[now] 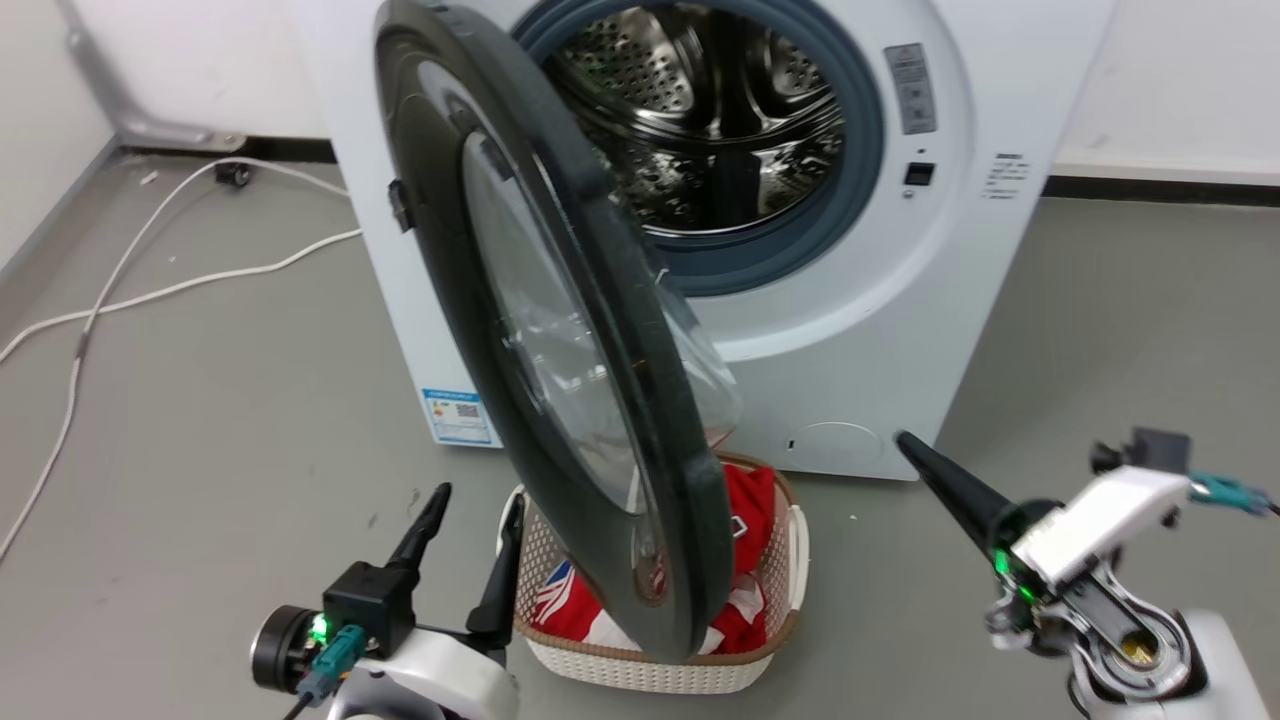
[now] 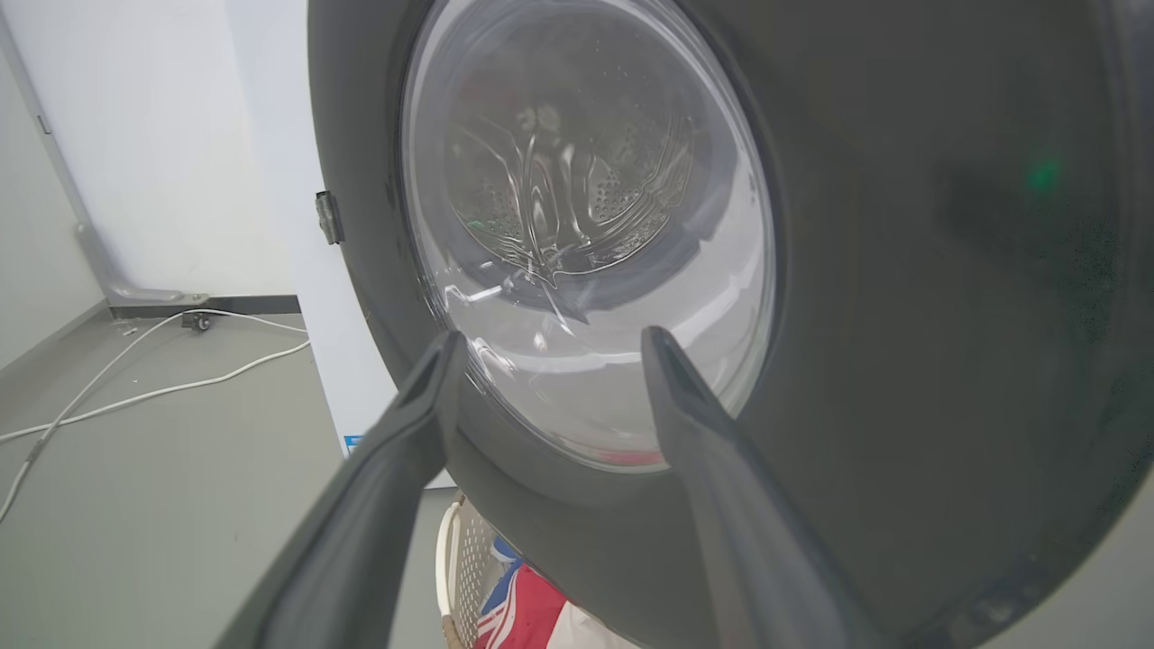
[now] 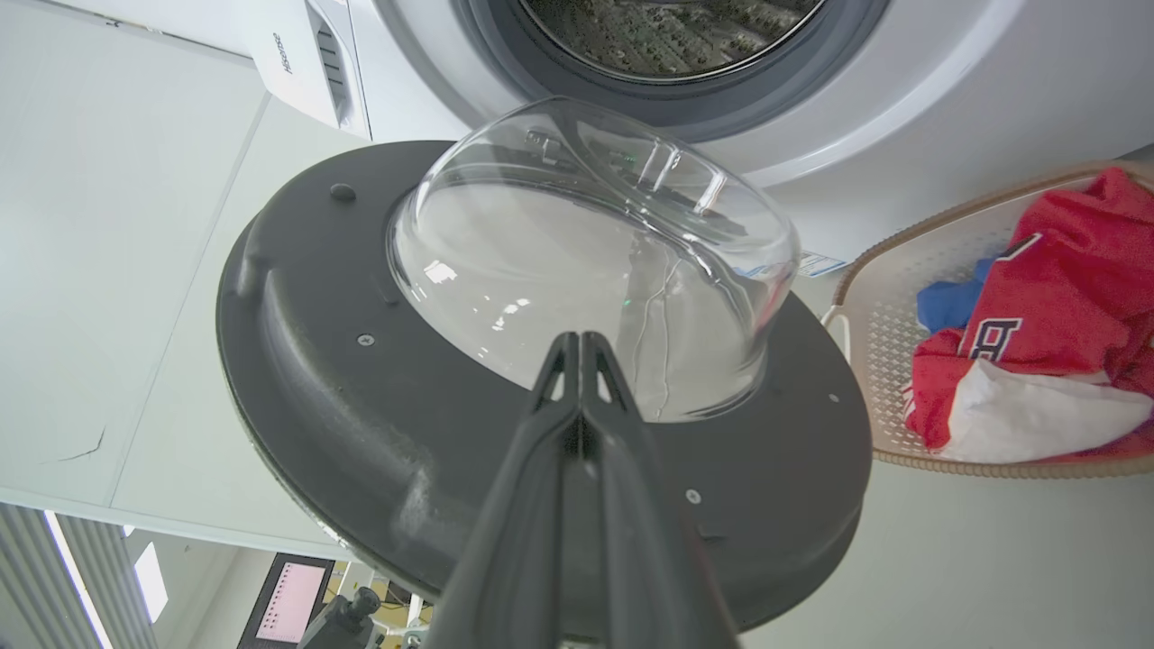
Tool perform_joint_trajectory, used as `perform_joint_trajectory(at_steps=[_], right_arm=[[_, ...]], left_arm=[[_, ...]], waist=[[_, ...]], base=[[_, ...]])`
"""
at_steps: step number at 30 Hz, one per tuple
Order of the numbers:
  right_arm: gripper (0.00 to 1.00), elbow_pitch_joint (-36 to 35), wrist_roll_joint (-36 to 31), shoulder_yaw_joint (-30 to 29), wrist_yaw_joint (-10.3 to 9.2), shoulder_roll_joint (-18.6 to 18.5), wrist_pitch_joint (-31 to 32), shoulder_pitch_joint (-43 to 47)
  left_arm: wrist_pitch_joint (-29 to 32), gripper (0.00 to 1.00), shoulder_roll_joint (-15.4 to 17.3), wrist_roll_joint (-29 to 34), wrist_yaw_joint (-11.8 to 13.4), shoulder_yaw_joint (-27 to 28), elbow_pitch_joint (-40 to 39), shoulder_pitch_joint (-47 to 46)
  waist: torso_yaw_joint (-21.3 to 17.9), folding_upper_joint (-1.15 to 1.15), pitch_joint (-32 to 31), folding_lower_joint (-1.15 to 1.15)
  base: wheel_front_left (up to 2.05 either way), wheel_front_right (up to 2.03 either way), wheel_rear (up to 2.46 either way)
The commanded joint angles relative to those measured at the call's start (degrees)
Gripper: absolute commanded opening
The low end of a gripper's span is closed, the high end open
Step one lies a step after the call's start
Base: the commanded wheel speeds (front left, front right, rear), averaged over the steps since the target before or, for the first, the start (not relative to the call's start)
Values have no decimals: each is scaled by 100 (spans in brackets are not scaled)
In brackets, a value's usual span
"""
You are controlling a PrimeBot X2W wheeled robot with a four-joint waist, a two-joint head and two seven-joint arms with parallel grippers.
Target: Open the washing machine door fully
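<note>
Find the large round glossy black washing machine door [image 1: 560,340], with its bulging clear glass bowl [image 3: 586,252], standing partway out from the white front-loading machine [image 1: 850,330]. Hinged at the robot's left, nearly edge-on to the head camera, hanging over a white perforated plastic laundry basket [image 1: 640,672] of red, white and blue clothes [image 1: 755,495]. Leaves the grey-rimmed steel drum [image 1: 720,110] exposed, yet looks short of fully open. See the left gripper [image 1: 478,497] low beside the door's outer face, jaws spread apart and empty, pointed at the window in the left wrist view. Cannot confirm contact; probably near rather than touching, perhaps held there to meet or steady the swing. See the right gripper [image 1: 915,450] on the inner side, jaws pressed together on nothing, making one slim point aimed at the glass bowl. Seemingly closed for pushing, not grasping. Judge the push on the inner face, toward the robot's left, already finished.
</note>
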Motion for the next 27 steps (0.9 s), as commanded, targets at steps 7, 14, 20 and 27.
perform_joint_trajectory(at_steps=[7,14,20,27], right_arm=[[44,-411,-733,-477,1,-99,-825,764],[100,-907,-1658,-817,1,-174,-1685,1163],[100,-1635,-3489,-1086,1,-459,-2729,1347],[100,-2547,-5428,-1171,1,-420,-3001,1561]], left_arm=[[-13,100,111,-125,159,197,-51,192],[8,100,177,-198,235,265,-48,272],[8,100,245,-197,284,284,-82,269],[33,100,306,-224,369,329,-122,233]], waist=[[-351,0,-178,1],[-465,0,-229,1],[-504,0,-231,1],[-556,0,-230,1]], base=[[0,0,0],[0,0,0],[0,0,0],[0,0,0]])
